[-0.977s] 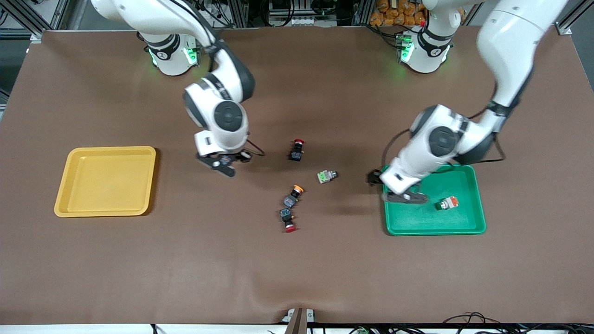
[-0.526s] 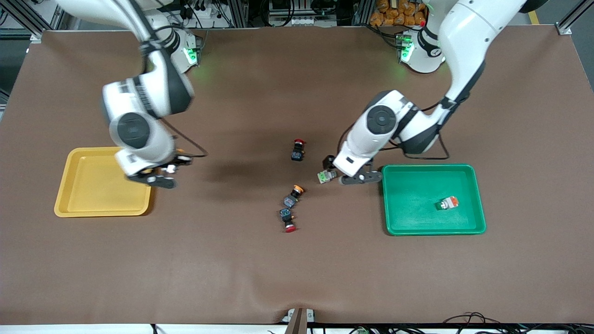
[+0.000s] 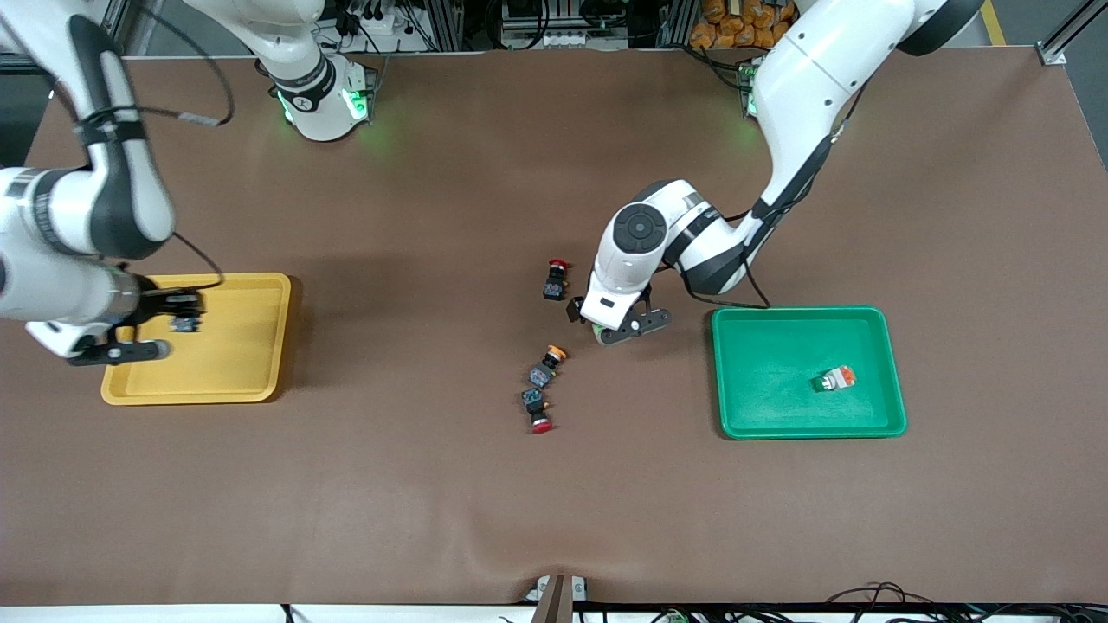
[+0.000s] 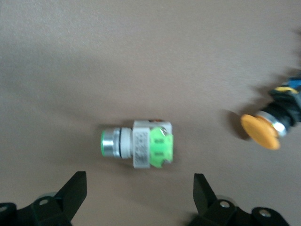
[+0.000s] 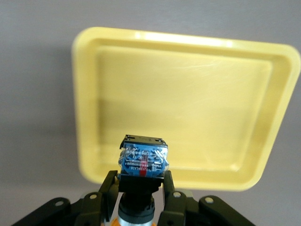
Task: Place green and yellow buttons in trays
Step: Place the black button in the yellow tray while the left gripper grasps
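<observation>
Over yellow tray (image 3: 251,346), right gripper (image 5: 141,197) clenches black button (image 5: 142,160); left gripper (image 4: 138,200) gapes above green-ended button (image 4: 138,143); skewed closure might flick it away.

The shallow yellow plastic tray (image 5: 188,70) looks smooth and glossy. The pale grey-and-green plastic push-button (image 4: 138,143) has a shiny metal collar. The brown table cover (image 3: 433,519) is matt.

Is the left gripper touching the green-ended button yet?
Apart. The left wrist view shows the left gripper open, bare table between its fingertips and the green-ended button.
</observation>
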